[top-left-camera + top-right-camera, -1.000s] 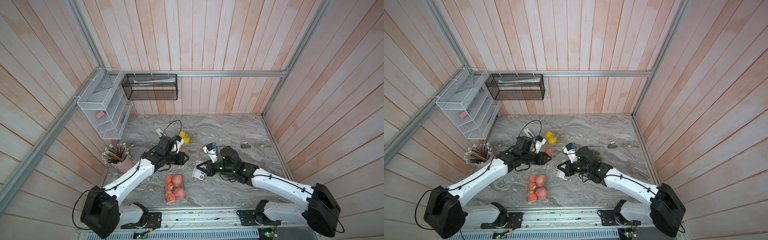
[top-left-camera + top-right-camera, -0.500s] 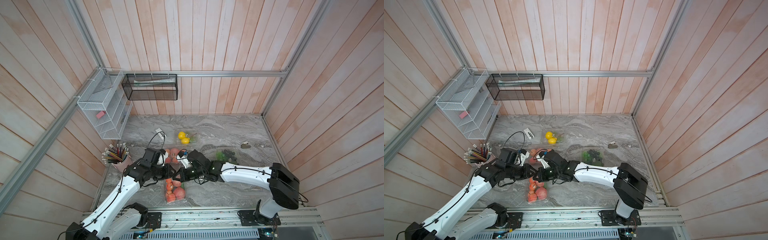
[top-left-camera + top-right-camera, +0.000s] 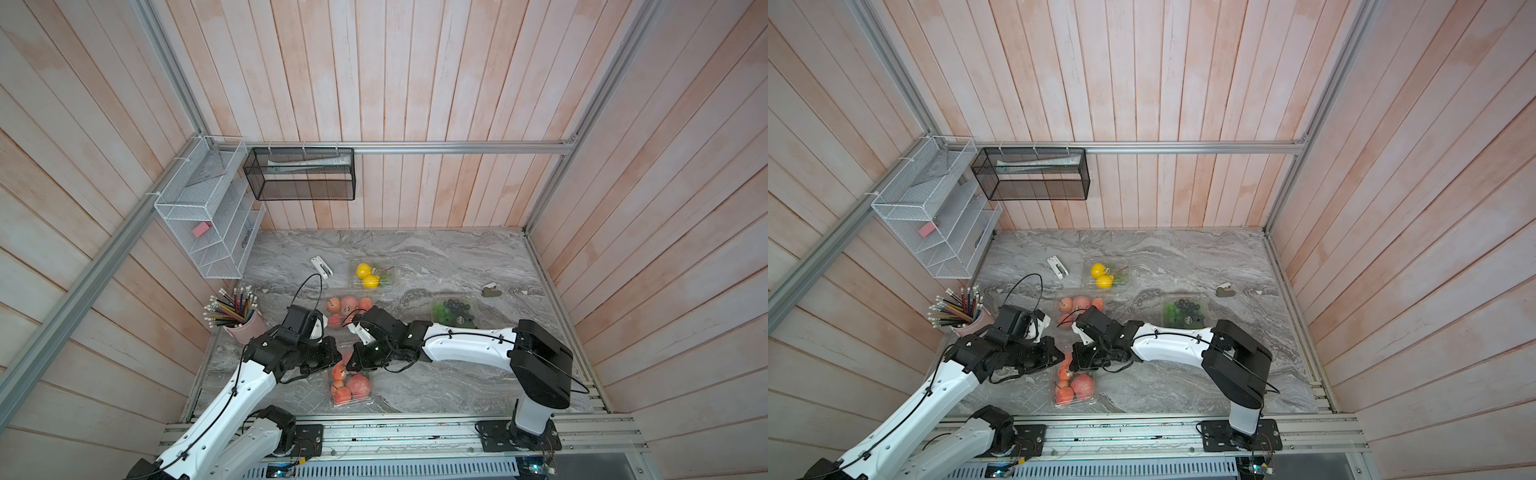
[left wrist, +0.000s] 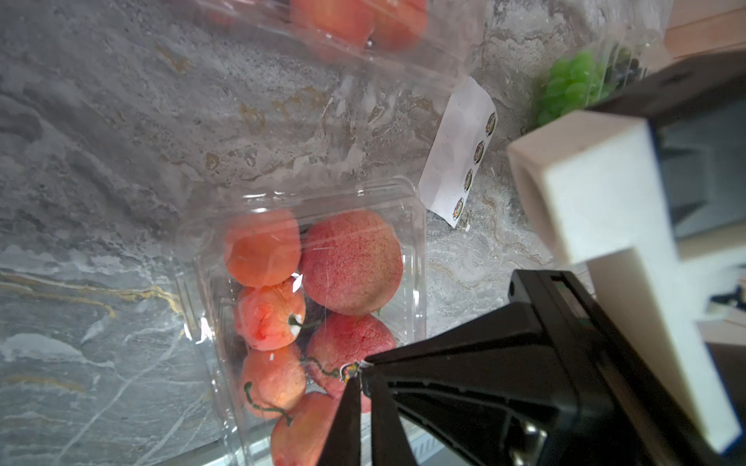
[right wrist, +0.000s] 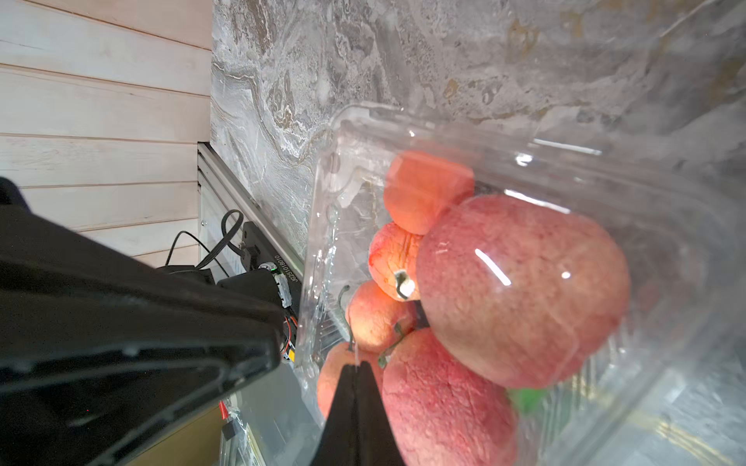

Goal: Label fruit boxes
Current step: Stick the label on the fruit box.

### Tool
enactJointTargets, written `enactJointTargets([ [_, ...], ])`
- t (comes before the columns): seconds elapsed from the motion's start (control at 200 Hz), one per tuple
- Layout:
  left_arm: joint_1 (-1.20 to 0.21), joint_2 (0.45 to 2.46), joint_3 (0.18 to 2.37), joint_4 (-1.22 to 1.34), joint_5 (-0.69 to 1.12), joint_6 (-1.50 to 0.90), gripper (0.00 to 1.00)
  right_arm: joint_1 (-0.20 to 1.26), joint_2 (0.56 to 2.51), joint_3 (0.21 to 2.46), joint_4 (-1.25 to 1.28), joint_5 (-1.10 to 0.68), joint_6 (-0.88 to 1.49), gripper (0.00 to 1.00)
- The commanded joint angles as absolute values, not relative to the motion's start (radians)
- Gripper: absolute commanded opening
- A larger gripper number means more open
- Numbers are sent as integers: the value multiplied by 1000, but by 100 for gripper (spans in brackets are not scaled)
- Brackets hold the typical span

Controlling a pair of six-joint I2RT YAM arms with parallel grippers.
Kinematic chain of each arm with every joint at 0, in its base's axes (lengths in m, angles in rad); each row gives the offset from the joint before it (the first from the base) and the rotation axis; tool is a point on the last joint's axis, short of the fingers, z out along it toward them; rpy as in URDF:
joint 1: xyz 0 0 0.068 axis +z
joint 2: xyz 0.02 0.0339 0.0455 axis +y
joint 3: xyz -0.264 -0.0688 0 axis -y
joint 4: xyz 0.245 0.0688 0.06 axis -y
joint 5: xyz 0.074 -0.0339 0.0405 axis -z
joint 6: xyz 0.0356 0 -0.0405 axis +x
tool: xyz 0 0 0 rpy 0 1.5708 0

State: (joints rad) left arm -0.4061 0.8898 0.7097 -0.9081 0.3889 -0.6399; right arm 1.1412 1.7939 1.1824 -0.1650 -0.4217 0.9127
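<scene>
The near fruit box of red-orange apples (image 3: 350,384) (image 4: 411,226) (image 5: 335,169) lies by the table's front edge. Both grippers are close together just above its far end. A small round sticker (image 4: 349,370) hangs over the apples with my left gripper (image 3: 338,360) (image 4: 359,375) nearly shut, just short of it. Across a small gap, my right gripper (image 3: 351,362) (image 5: 357,365) is shut on the sticker, which shows there as a thin white sliver. The second apple box (image 3: 347,305), the yellow-fruit box (image 3: 370,274) and the grape box (image 3: 453,311) lie farther back. The sticker sheet (image 4: 458,161) lies flat beside the near box.
A pink cup of pencils (image 3: 243,322) stands at the left edge. A small white object (image 3: 322,266) and a brownish lump (image 3: 491,291) lie farther back. A white wire shelf (image 3: 208,224) and a black mesh basket (image 3: 299,178) hang on the walls.
Both arms swung from mid-table toward the front and came close together over the near apple box. My left gripper's jaws then closed almost fully, just short of the sticker. The right gripper stayed shut.
</scene>
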Motion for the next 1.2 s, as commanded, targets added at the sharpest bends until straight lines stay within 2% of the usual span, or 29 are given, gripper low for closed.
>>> enactJointTargets([
  [0.0,-406,887,676,-918,411,-666,4,1147,1822,1215,-242,-389,883,0],
  [0.13,-407,890,645,-900,429,-700,0,1146,1837,1215,-239,-385,879,0],
  [0.59,-428,925,565,-773,511,-777,0,1146,1849,1203,-239,-368,884,0],
  [1.16,-452,962,521,-778,448,-762,0,1146,1829,1201,-241,-353,888,0],
  [1.195,-452,961,519,-781,446,-762,0,1146,1820,1203,-250,-342,888,4],
])
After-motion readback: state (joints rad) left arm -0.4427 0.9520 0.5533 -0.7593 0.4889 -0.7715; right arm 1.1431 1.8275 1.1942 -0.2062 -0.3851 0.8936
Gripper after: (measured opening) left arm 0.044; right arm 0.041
